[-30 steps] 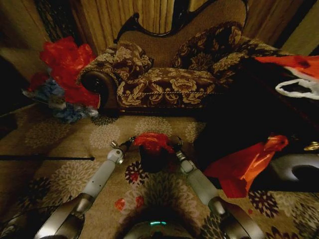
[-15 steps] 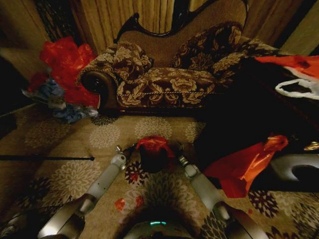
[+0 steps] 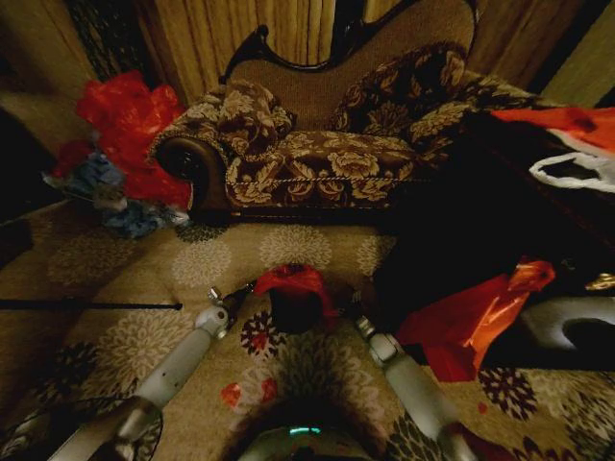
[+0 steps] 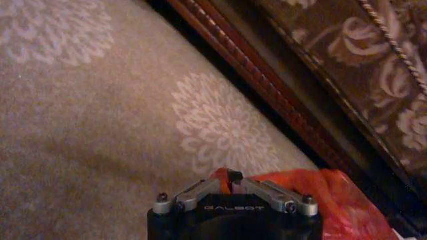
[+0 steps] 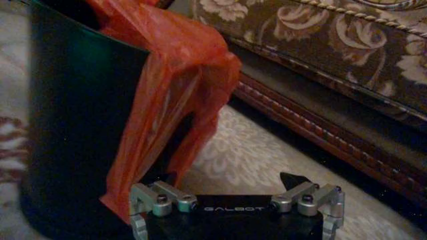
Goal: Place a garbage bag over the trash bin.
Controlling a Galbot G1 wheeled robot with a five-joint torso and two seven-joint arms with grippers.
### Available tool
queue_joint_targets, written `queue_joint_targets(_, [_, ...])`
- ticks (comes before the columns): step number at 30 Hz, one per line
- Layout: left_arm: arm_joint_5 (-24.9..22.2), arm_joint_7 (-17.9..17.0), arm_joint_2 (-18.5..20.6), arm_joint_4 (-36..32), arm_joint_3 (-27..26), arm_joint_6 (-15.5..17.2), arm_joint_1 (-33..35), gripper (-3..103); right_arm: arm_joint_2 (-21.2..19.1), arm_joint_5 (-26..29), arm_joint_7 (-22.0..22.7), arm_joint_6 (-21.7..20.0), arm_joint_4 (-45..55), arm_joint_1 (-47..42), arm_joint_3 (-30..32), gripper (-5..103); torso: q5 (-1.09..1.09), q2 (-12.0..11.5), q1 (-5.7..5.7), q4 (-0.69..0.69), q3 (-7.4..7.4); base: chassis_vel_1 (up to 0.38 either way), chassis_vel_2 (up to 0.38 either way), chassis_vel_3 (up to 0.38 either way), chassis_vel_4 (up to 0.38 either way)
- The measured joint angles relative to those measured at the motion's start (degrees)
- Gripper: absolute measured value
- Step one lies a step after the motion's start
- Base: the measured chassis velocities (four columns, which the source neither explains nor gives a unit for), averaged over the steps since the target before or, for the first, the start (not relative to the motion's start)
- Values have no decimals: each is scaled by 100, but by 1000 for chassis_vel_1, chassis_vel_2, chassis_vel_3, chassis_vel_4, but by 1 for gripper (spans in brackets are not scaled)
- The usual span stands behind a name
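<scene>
Flanking the small matte black cylindrical trash bin on the floral carpet, our left gripper pinches an edge of the thin crinkly bright-red garbage bag draped over its rim; our right gripper stands spread beside the bag's hanging side. Beyond sits the brown floral sofa.

Head view high, facing sofa; wrist views low, close, sharing it
</scene>
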Motion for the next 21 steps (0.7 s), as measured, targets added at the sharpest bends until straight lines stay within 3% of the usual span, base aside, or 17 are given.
queue_joint_targets(5, [321, 190, 221, -285, 9, -61, 352, 0, 94, -56, -3, 96, 129, -236, -6, 100, 1, 1, 0, 2, 0, 0, 0, 0, 0])
queue_joint_targets(10, [648, 400, 303, -149, 103, -156, 473, 0, 111, -170, 3, 257, 193, -412, -29, 100, 0, 1, 0, 2, 0, 0, 0, 0, 0])
queue_joint_targets(21, [875, 515, 131, 160, 359, -270, 300, 0, 88, -304, 98, 446, 220, -625, 158, 100, 2, 0, 1, 1, 2, 0, 0, 0, 0])
